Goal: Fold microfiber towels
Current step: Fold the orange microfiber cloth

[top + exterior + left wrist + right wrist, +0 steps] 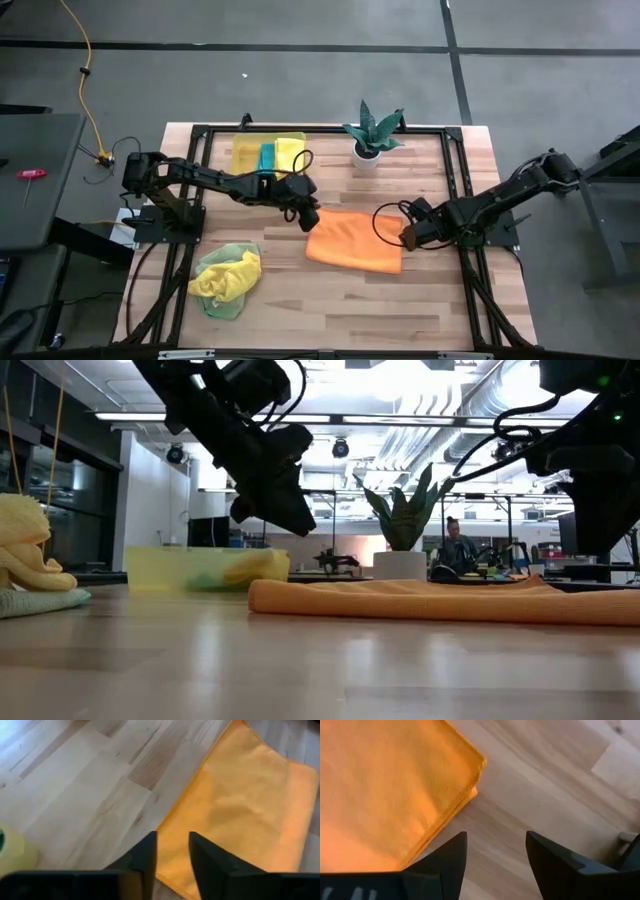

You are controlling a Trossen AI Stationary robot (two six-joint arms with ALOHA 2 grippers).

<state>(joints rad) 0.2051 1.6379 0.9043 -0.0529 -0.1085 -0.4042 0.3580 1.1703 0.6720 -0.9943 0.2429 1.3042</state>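
The high view alone shows the whole table [300, 300]: the orange towel [355, 240] lies folded flat between the two claws, the left gripper [308, 216] is at its left upper corner and the right gripper [408, 236] is at its right edge. Behind the left arm, a yellow bin [262, 152] holds a teal towel [266, 157] and a yellow towel [291, 151], and on the near side of this arm lies a heap of a yellow towel [228, 275] on a light green towel [222, 295]; a potted plant [372, 133] stands behind the orange towel. The low view adds that the left claw hangs above the wood, not touching the cloth, while the right claw is cut off at the picture's edge there. The left wrist view shows its two dark fingers [145, 862] a little apart with nothing between them, the towel's edge directly under and ahead of them. The right wrist view shows its fingers [447, 857] spread wide and empty, over bare wood just beside the towel's folded corner, where two layers are seen. In the low view the bin's contents are hard to make out, and a person sits far in the room behind.
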